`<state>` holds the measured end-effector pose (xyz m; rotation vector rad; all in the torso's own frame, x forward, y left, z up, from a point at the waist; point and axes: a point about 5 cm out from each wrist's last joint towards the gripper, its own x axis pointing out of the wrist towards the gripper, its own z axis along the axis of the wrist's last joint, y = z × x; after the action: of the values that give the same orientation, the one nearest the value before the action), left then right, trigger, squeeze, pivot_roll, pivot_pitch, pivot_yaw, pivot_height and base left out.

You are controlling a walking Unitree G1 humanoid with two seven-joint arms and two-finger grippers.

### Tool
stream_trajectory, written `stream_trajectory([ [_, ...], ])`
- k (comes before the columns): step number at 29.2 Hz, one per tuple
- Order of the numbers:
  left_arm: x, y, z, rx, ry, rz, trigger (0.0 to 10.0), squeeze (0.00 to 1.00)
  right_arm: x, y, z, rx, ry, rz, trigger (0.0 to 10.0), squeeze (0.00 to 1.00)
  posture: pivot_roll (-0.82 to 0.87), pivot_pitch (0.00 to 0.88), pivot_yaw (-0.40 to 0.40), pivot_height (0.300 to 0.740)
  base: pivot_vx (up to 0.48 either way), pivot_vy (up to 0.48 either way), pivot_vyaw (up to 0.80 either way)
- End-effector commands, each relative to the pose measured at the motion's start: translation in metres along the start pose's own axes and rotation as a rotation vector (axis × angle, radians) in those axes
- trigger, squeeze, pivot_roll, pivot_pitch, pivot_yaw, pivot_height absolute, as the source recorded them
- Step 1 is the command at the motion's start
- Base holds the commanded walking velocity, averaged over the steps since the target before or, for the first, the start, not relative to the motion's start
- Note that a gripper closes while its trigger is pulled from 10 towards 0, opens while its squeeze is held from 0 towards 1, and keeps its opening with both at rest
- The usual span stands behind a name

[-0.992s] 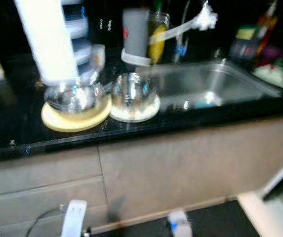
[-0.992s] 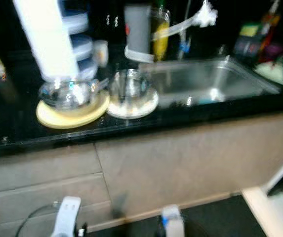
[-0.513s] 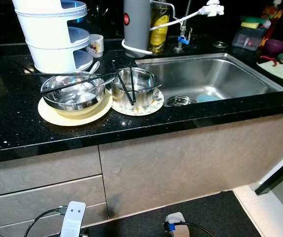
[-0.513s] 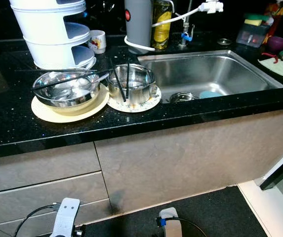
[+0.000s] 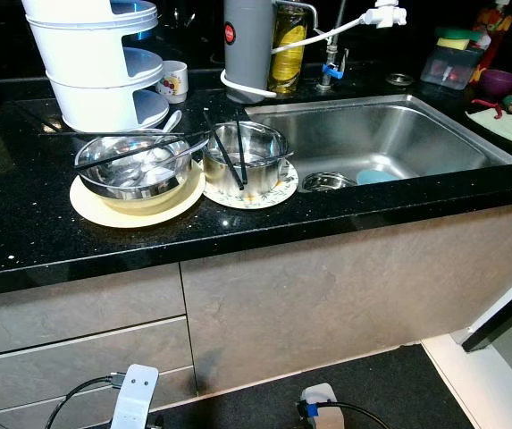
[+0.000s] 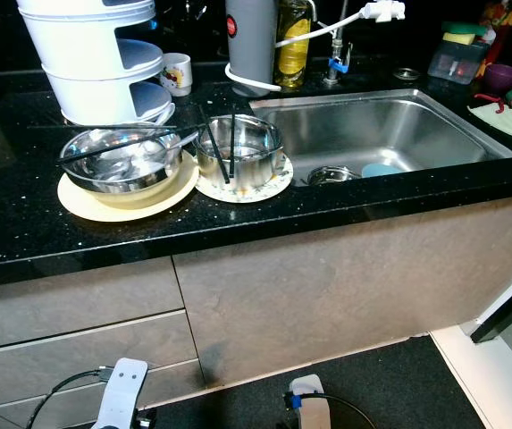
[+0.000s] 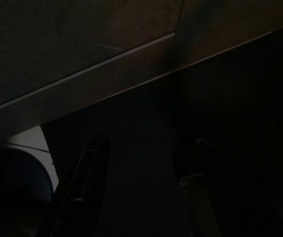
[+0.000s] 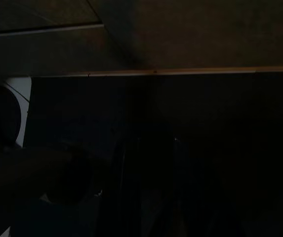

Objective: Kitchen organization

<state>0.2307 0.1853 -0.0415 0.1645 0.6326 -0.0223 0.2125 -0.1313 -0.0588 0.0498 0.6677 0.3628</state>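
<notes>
On the black counter (image 5: pixel 23 223), a steel bowl (image 5: pixel 130 167) with chopsticks sits on a yellow plate (image 5: pixel 104 207); just beside it, a smaller steel bowl (image 5: pixel 247 156) on a patterned plate, then the sink (image 5: pixel 390 143). The left gripper (image 7: pixel 141 197) hangs low, fingers parted; the right gripper's fingers cannot be made out.

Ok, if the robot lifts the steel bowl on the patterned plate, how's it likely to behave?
The steel bowl looks thin and shiny, so probably light but slippery. The chopsticks leaning loose inside it would likely slide or fall out if it tips. The plate underneath may shift.
</notes>
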Motion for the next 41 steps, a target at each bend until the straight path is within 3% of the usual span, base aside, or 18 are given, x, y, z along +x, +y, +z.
stream_trajectory([
  [1, -0.003, -0.002, -0.005, 0.049, 0.004, -0.015, 10.0, 0.0, -0.002, 0.0, -0.003, -0.017, 0.003, -0.003, 10.0, 0.0, -0.02, 0.154, -0.031, 0.74, 0.0, 0.0, 0.7],
  [4, -0.005, -0.005, 0.0, 0.096, -0.045, -0.031, 10.0, 0.0, -0.001, 0.002, -0.002, -0.017, 0.001, -0.004, 10.0, 0.0, -0.02, 0.152, -0.027, 0.74, 0.0, 0.0, 0.8],
  [8, -0.017, -0.003, 0.019, 0.156, -0.182, -0.05, 10.0, 0.0, -0.001, -0.004, 0.0, 0.035, -0.021, -0.053, 10.0, 0.0, -0.02, 0.154, -0.021, 0.74, 0.0, 0.0, 0.2],
  [13, -0.032, 0.004, 0.04, 0.138, -0.296, -0.027, 10.0, 0.0, -0.002, -0.004, 0.001, 0.013, -0.028, -0.031, 10.0, 0.0, -0.01, 0.155, -0.027, 0.74, 0.0, 0.0, 0.0],
  [18, -0.037, 0.008, 0.049, 0.138, -0.33, -0.019, 10.0, 0.0, -0.001, -0.004, 0.005, 0.003, -0.038, -0.031, 10.0, 0.0, -0.01, 0.155, -0.027, 0.74, 0.0, 0.0, 0.0],
  [23, -0.034, 0.01, 0.047, 0.106, -0.3, -0.013, 10.0, 0.0, 0.0, -0.005, 0.007, 0.002, -0.046, -0.034, 10.0, 0.0, -0.01, 0.143, -0.032, 0.74, 0.0, 0.0, 0.0],
  [28, -0.025, 0.006, 0.028, 0.06, -0.166, -0.003, 10.0, 0.0, 0.0, -0.004, 0.006, 0.014, -0.037, -0.02, 10.0, 0.0, -0.02, 0.141, -0.029, 0.74, 0.0, 0.0, -0.16],
  [32, -0.023, 0.004, 0.032, 0.039, -0.18, 0.005, 10.0, 0.0, -0.001, -0.006, 0.004, 0.021, -0.036, -0.038, 10.0, 0.0, -0.03, 0.132, -0.023, 0.74, 0.0, 0.0, -0.8],
  [34, -0.025, 0.002, 0.039, 0.043, -0.217, -0.015, 10.0, 0.0, -0.002, -0.006, 0.004, 0.019, -0.043, -0.04, 10.0, 0.0, -0.03, 0.128, -0.022, 0.74, 0.0, 0.0, 0.0],
  [36, -0.034, -0.001, 0.065, 0.091, -0.373, -0.042, 10.0, 0.0, -0.002, -0.007, 0.004, 0.009, -0.044, -0.04, 10.0, 0.0, -0.03, 0.127, -0.024, 0.74, 0.0, 0.0, 0.0],
  [37, -0.034, -0.001, 0.065, 0.091, -0.373, -0.042, 10.0, 0.0, -0.002, -0.007, 0.004, 0.009, -0.044, -0.04, 10.0, 0.0, -0.03, 0.127, -0.024, 0.74, 0.0, 0.0, 0.0],
  [40, -0.049, 0.001, 0.091, 0.099, -0.534, -0.039, 10.0, 0.0, -0.003, -0.007, 0.004, 0.003, -0.043, -0.039, 10.0, 0.0, -0.02, 0.132, -0.029, 0.74, 0.0, 0.0, 0.0],
  [41, -0.049, 0.001, 0.091, 0.099, -0.534, -0.039, 10.0, 0.0, -0.003, -0.007, 0.004, 0.003, -0.043, -0.039, 10.0, 0.0, -0.02, 0.132, -0.029, 0.74, 0.0, 0.0, 0.0],
])
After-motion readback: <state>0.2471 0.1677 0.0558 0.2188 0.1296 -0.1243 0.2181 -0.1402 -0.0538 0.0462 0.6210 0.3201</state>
